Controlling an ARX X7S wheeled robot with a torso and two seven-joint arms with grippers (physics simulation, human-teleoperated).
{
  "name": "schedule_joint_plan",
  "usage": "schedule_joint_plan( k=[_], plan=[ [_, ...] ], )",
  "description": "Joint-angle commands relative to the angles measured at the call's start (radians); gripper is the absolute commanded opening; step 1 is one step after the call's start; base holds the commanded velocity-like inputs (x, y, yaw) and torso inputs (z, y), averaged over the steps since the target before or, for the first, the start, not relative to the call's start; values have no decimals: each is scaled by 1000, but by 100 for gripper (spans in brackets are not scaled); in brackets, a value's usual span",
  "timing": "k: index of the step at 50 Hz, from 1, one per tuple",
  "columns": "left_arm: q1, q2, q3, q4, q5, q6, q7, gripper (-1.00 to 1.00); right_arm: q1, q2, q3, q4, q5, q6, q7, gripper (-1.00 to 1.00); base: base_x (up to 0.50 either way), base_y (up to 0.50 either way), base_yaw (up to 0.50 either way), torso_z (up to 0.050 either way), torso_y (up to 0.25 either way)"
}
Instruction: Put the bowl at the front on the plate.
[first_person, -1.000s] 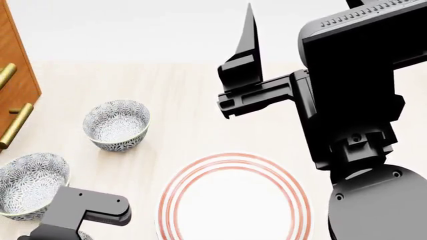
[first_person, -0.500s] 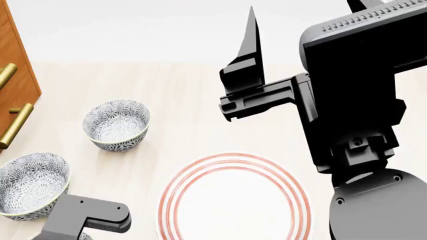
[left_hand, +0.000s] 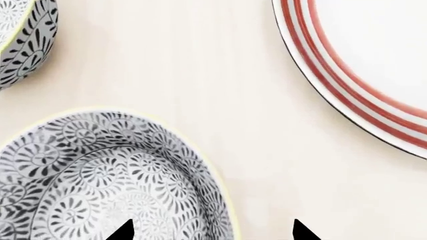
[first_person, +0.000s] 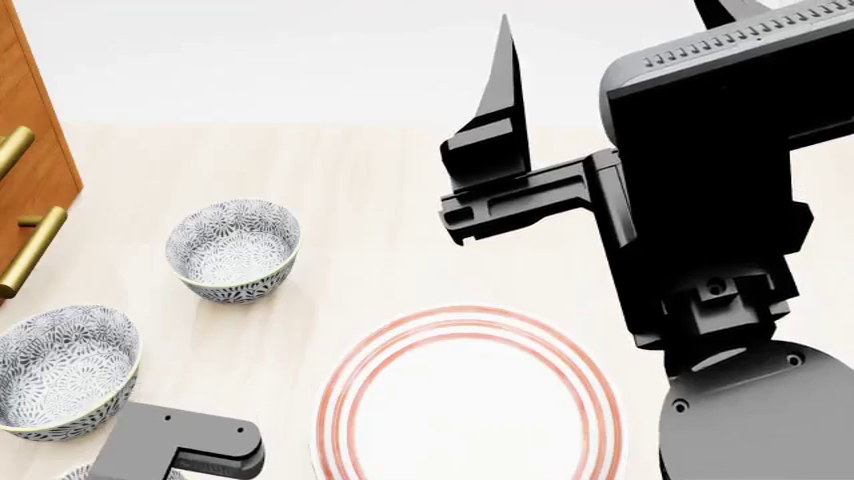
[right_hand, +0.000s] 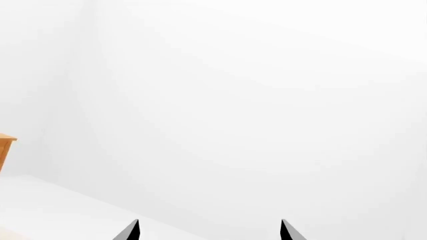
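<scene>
**Left arm sinks toward the front bowl**

Lowered since a second ago, the left arm (first_person: 174, 448) now shows less of itself at the head view's bottom edge, and a sliver of patterned rim, the bowl (first_person: 74, 471), peeks out beside it at the front edge of the tabletop (first_person: 374, 200). Two look-alike bowls (first_person: 234, 249) (first_person: 60, 370) sit further back along the left side and have not shifted; the plate (first_person: 467, 400) lies front and centre, bare. I judge this a closing approach, with no grasp made yet.

From the left wrist, the bowl (left_hand: 100, 175) fills the lower part of the picture, and the left gripper (left_hand: 212, 232) has its jaws wide, one tip over the bowl's inside, the other outside its rim. The plate (left_hand: 347, 85) lies near, apart from the bowl.

The right gripper (right_hand: 208, 231), seen from its own wrist, has its jaws spread on nothing, facing a white wall.

Pale wood tabletop; a wooden cabinet (first_person: 34, 170) with brass handles stands at its left edge.
</scene>
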Motion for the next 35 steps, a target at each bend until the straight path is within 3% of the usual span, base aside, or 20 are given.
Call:
schedule_joint_plan(
  k=[1, 23, 24, 35],
  plan=[
    [8, -2, 13, -12, 3, 7, 7, 100, -1, 3, 0, -3, 4, 1, 4, 100, 0, 0, 0, 0, 0],
    [16, -5, 33, -34, 10, 20, 27, 100, -2, 7, -3, -2, 8, -3, 10, 100, 0, 0, 0, 0, 0],
    [16, -5, 33, -33, 21, 22, 35, -100, -2, 7, -3, -2, 8, -3, 11, 100, 0, 0, 0, 0, 0],
    [16, -10, 24, -3, 80, 37, 96, -100, -1, 14, -11, -5, 7, -2, 15, 100, 0, 0, 0, 0, 0]
  ],
)
